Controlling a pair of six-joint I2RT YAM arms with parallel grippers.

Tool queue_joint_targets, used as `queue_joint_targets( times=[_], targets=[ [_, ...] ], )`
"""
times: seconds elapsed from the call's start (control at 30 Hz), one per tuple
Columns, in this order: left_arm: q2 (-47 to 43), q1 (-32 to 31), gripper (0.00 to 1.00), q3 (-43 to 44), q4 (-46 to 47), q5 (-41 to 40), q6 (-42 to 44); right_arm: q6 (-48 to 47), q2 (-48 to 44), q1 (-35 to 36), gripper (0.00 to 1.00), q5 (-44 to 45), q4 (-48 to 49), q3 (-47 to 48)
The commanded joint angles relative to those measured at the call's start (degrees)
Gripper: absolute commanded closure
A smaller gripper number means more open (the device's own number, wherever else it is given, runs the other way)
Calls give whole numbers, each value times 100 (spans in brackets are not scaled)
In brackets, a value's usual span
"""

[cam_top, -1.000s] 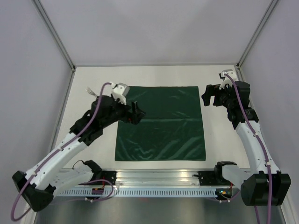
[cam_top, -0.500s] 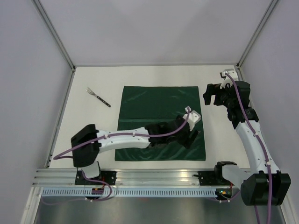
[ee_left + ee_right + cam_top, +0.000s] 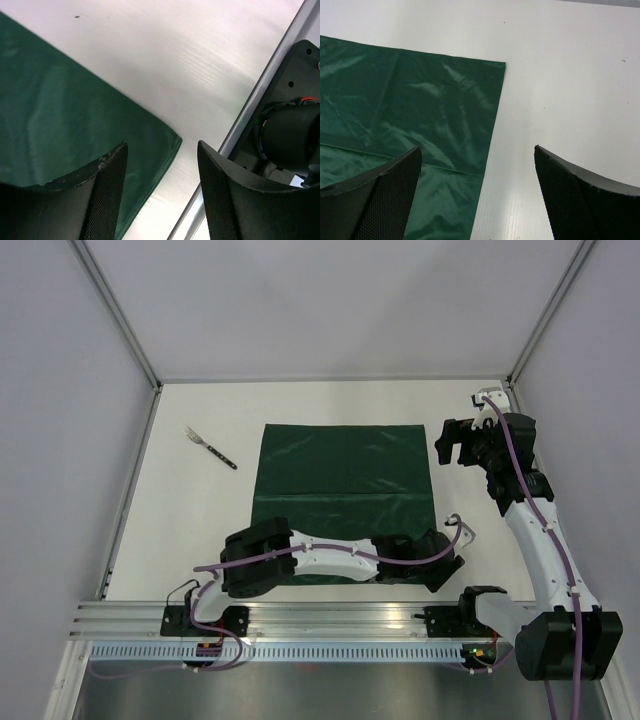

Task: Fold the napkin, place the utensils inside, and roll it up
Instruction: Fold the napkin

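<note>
Left gripper (image 3: 161,146), jaws parted and empty, should pinch only the napkin's (image 3: 340,475) near-right corner; right gripper (image 3: 477,147) hangs released.

Pale walls (image 3: 320,300), white table (image 3: 330,402).

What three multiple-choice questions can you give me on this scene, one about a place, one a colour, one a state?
1. Where does the fork lie relative to the napkin?
A) on top of it
B) on the table, off its far left corner
C) under it

2. What colour is the napkin?
A) dark green
B) red
C) white

3. How does the right pincer stand?
A) shut on the fork
B) shut on the napkin
C) open, holding nothing

Answers: B, the fork rests on bare table beyond the cloth's edge; A, the cloth is plainly dark green; C, its jaws stand wide apart with only table and cloth beneath.
</note>
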Motion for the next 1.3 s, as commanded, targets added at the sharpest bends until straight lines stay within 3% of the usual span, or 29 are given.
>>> queue_joint_targets(
  times=[0.0,0.2,0.57,0.77,0.87,1.13,1.27],
  targets=[
    [244,-70,40,352,286,145,-229,108,-4,14,2,195,51,206],
    [385,-79,48,352,330,206,-273,108,-39,5,2,221,60,188],
    [649,-96,50,334,374,224,-309,91,-65,14,2,230,51,179],
    [676,-96,56,299,374,198,-326,82,-83,5,2,230,51,179],
    [676,-96,63,247,365,136,-353,82,-92,14,2,230,51,170],
    [650,-96,98,220,365,75,-379,82,-83,14,2,221,51,170],
    [588,-96,98,220,365,57,-370,82,-83,14,2,213,51,170]
  ],
)
